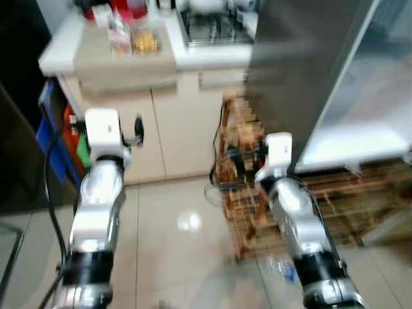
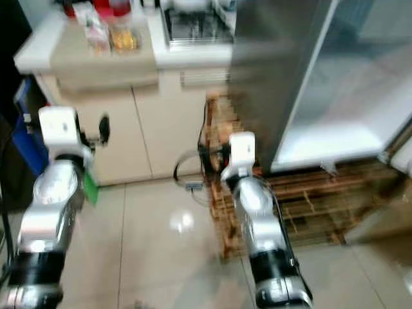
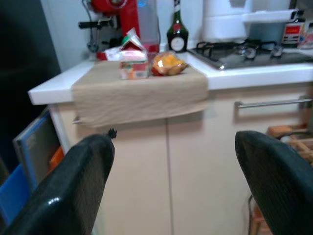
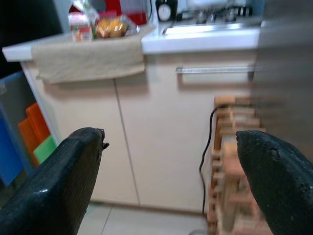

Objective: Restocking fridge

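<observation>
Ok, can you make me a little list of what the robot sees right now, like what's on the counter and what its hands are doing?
counter: beige cloth hangs over its front edge
on the cloth: carton beside a bag of orange food
behind them: red machine, dark bottle
stove: set in the counter
fridge: door closed, on the robot's right
left gripper: open, holding nothing
right gripper: open, holding nothing
floor: pale tiles, wooden rack

Nothing readable here tbh. The carton (image 3: 133,61), the dark bottle (image 3: 177,34) and the red-labelled can (image 3: 293,33) on the counter (image 3: 254,73) have labels, all too blurry.
</observation>
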Robot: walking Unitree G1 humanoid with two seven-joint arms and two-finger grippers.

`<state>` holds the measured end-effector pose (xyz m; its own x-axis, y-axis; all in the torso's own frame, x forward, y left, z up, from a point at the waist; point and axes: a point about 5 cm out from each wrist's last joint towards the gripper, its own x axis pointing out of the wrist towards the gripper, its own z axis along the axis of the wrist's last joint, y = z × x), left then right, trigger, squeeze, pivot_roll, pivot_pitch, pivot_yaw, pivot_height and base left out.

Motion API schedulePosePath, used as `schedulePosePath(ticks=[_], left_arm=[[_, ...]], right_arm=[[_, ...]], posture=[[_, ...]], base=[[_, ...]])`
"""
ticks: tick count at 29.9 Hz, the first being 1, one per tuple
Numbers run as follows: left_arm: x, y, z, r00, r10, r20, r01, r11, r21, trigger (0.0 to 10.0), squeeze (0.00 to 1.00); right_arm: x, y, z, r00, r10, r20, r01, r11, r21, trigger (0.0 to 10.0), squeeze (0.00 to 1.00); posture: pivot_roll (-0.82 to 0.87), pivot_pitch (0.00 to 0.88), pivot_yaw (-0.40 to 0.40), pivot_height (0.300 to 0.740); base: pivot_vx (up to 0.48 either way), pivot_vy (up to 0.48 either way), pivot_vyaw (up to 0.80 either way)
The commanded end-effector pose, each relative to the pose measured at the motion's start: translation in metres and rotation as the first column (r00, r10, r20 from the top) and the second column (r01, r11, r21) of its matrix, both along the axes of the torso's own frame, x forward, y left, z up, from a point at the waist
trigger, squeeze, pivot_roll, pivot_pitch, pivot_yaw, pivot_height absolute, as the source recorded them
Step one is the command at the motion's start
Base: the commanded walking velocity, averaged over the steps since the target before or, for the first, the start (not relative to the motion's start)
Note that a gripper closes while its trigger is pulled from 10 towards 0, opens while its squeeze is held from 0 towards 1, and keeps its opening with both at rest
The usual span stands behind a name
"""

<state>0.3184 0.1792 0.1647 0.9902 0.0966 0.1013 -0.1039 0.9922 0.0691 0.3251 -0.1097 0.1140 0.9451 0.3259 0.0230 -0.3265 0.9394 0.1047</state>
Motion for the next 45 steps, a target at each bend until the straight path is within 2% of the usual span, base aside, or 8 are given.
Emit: schedulePosePath(ticks=[1, 13, 15, 19, 21, 28, 38, 45], left_arm=[[0.001, -0.008, 0.006, 0.999, -0.038, 0.020, 0.039, 0.999, -0.006, 10.0, 0.00], [-0.001, -0.012, 0.004, 0.998, -0.064, 0.022, 0.065, 0.998, -0.029, 10.0, 0.00], [-0.002, -0.014, 0.004, 0.997, -0.070, 0.031, 0.071, 0.997, -0.016, 10.0, 0.00], [0.000, -0.016, 0.005, 0.995, -0.098, 0.035, 0.099, 0.994, -0.054, 10.0, 0.00], [0.004, -0.019, 0.006, 0.989, -0.138, 0.047, 0.142, 0.986, -0.091, 10.0, 0.00], [0.007, -0.028, 0.006, 0.979, -0.199, 0.037, 0.201, 0.975, -0.098, 10.0, 0.00], [0.011, -0.022, 0.009, 0.982, -0.186, 0.041, 0.188, 0.980, -0.071, 10.0, 0.00], [0.008, -0.024, 0.017, 0.982, -0.167, 0.093, 0.174, 0.982, -0.070, 10.0, 0.00]], right_arm=[[0.000, -0.005, -0.004, 1.000, -0.013, -0.009, 0.013, 1.000, 0.001, 10.0, 0.00], [-0.006, -0.001, -0.009, 1.000, 0.003, -0.009, -0.003, 1.000, -0.021, 10.0, 0.00], [-0.006, -0.002, -0.009, 1.000, 0.001, -0.013, -0.001, 1.000, -0.012, 10.0, 0.00], [-0.007, -0.008, -0.007, 1.000, -0.017, 0.002, 0.017, 1.000, -0.019, 10.0, 0.00], [-0.009, -0.014, -0.007, 0.999, -0.050, 0.007, 0.050, 0.999, -0.022, 10.0, 0.00], [-0.014, -0.021, -0.007, 0.996, -0.086, 0.011, 0.086, 0.996, -0.017, 10.0, 0.00], [-0.015, -0.020, -0.009, 0.996, -0.094, -0.002, 0.094, 0.996, -0.009, 10.0, 0.00], [-0.011, -0.020, -0.006, 0.997, -0.081, 0.005, 0.081, 0.997, -0.016, 10.0, 0.00]], posture=[[0.03, 0.000, 0.022, 0.740], [0.01, 0.000, 0.026, 0.740], [0.00, 0.000, 0.026, 0.740], [-0.02, 0.000, 0.032, 0.740], [-0.05, 0.000, 0.045, 0.740], [-0.06, 0.000, 0.059, 0.740], [-0.04, 0.000, 0.047, 0.740], [-0.02, 0.000, 0.029, 0.740]], base=[[0.409, -0.244, 0.42], [0.410, -0.244, 0.43], [0.427, -0.122, 0.00], [0.000, 0.000, 0.00], [0.000, 0.435, 0.00], [0.000, 0.480, 0.00], [0.000, 0.480, 0.00], [0.044, 0.000, 0.00]])
